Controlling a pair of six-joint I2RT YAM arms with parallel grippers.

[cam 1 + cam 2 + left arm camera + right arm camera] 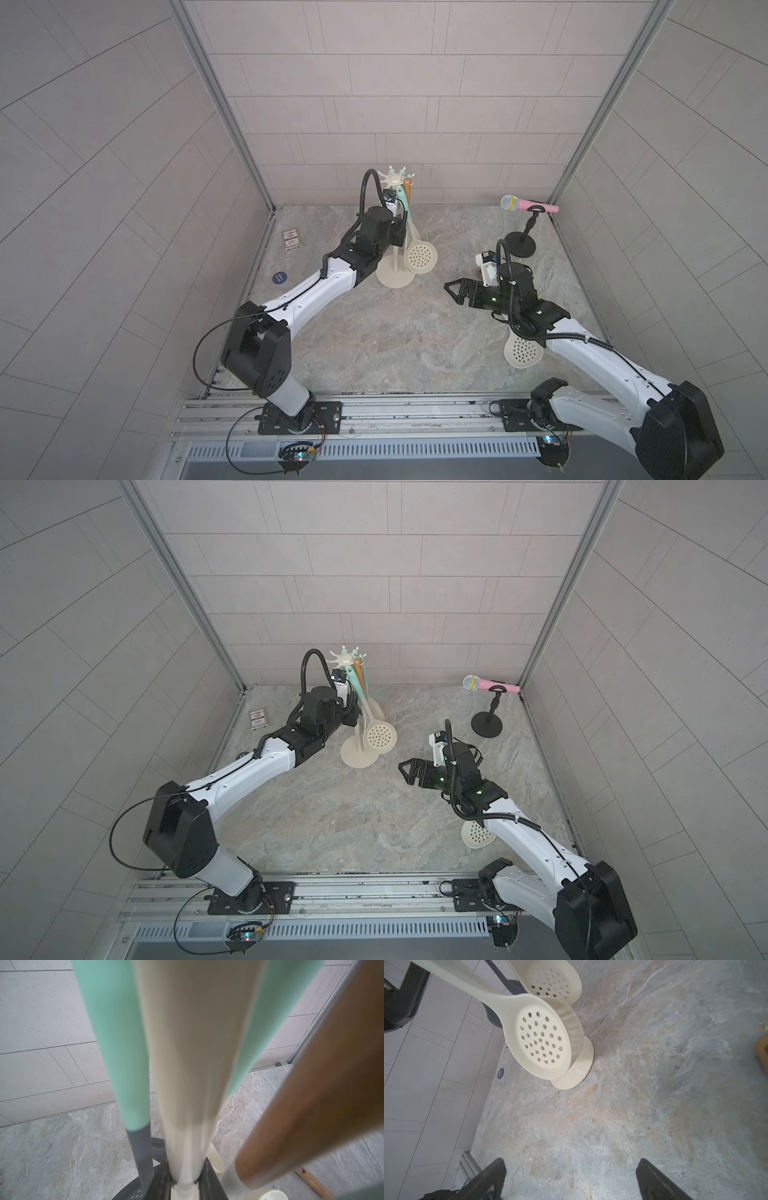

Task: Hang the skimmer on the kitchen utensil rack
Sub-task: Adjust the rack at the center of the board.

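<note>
Left wrist view alone shows left claw [185, 1178] clamping rack pole [182, 1064]; right claw [572, 1167] gapes.

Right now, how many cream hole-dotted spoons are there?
3. Front skimmer and rear skimmer hang on the rack; the third skimmer lies on the table beneath the right arm. Others may be hidden.

A pink microphone [530, 203] rests on a black stand [520, 246], well apart from a printed card [292, 240].
</note>
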